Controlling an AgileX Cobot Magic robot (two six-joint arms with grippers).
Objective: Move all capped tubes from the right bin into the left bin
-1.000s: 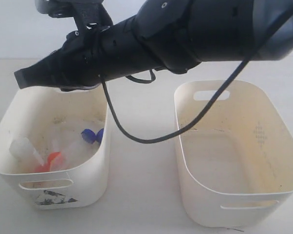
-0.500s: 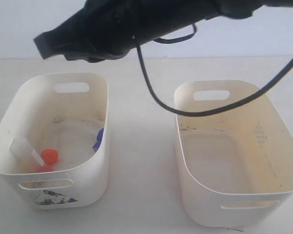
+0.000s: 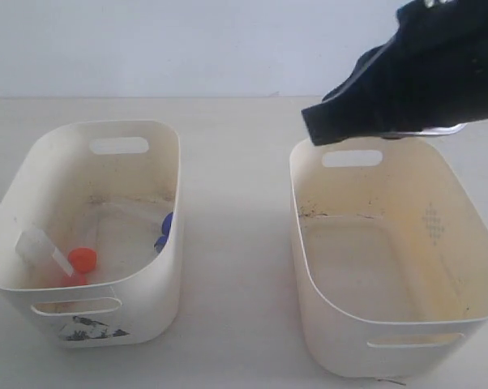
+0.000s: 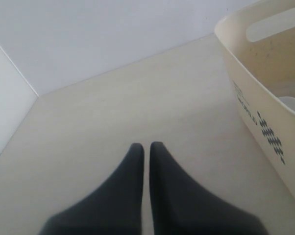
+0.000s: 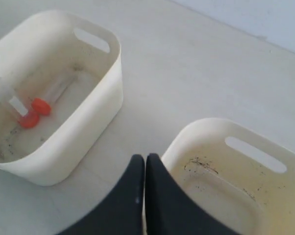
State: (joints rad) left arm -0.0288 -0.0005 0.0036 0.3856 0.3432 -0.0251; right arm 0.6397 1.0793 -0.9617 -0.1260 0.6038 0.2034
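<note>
In the left bin [image 3: 143, 301], an orange capped tube [image 5: 41, 106] lies flat lengthwise, cap toward the smudged front. The left gripper [image 4: 146, 145] and right gripper [image 5: 145, 157] show jaws pressed together.

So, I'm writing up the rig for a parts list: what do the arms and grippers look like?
The left gripper and right gripper match: two smooth matte black fingers each, broad at the base, tapering to narrow rounded tips, no markings visible. The right arm is a bulky black housing with a thin silvery strip on its underside.
</note>
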